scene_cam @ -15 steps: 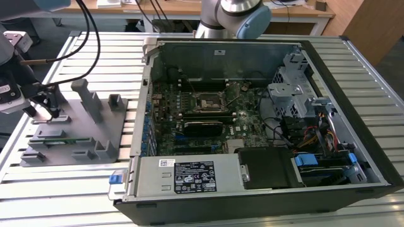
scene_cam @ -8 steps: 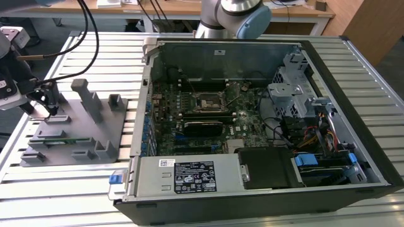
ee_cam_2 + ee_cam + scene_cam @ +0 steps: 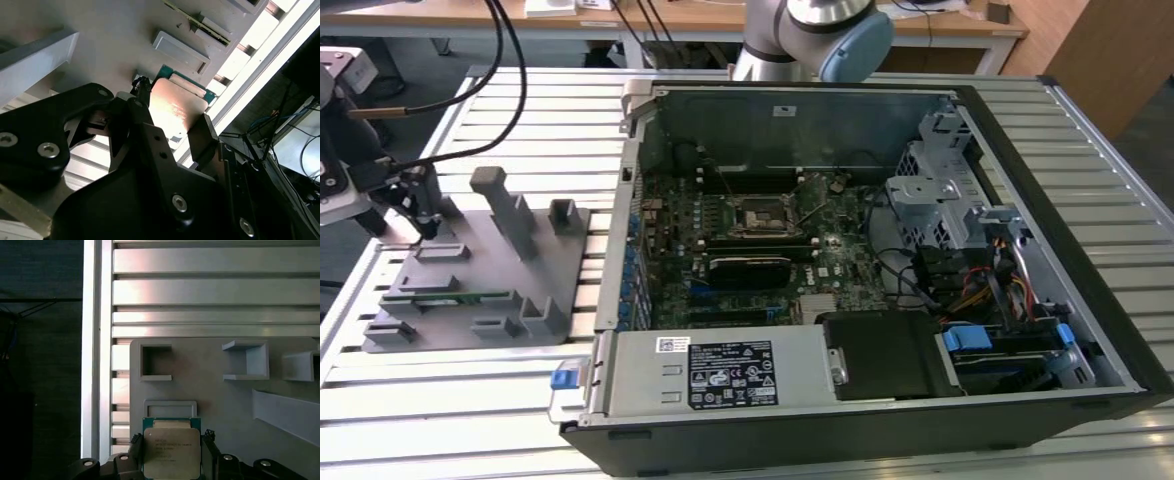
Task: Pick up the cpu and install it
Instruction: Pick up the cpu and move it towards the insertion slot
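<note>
The cpu, a flat square silver-topped chip, is pinched between the fingers of the black gripper over the grey fixture tray; the black motherboard socket looks unfilled.

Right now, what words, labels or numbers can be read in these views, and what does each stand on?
No text can be read; all print is too small.
cpu: lines of print on its metal top, in the first wrist view, unreadable.
black label on the power supply: unreadable.
white sticker beside it: unreadable.
small white sticker on the case wall: unreadable.
</note>
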### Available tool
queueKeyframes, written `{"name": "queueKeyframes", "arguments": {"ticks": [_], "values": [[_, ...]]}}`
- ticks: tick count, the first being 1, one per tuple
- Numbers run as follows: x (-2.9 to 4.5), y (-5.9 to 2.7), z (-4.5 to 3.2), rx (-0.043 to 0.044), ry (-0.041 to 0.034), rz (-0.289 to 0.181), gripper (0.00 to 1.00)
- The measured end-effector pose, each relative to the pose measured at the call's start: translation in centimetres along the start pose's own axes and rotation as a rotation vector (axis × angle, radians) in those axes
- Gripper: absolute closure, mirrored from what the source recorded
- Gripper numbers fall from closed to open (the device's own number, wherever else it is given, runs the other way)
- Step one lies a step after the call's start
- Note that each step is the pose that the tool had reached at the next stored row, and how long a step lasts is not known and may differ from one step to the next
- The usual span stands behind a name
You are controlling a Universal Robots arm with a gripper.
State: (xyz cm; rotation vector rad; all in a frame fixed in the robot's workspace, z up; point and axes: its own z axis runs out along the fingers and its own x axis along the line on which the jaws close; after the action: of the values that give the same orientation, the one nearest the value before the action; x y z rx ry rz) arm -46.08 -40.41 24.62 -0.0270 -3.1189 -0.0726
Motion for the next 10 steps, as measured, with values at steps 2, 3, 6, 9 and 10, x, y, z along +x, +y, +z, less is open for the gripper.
{"name": "queueKeyframes", "arguments": {"ticks": [2,3,6,9,10], "values": [[0.01,0.01,-0.19,0.0,0.0001,0.0,0.46],[0.01,0.01,-0.27,0.0,0.0,0.0,0.46],[0.01,0.03,-0.58,0.0,0.0,0.0,0.46],[0.02,0.04,-0.9,0.0,0.0,0.0,0.46],[0.02,0.05,-0.99,0.0,0.0001,0.0,0.46]]}}
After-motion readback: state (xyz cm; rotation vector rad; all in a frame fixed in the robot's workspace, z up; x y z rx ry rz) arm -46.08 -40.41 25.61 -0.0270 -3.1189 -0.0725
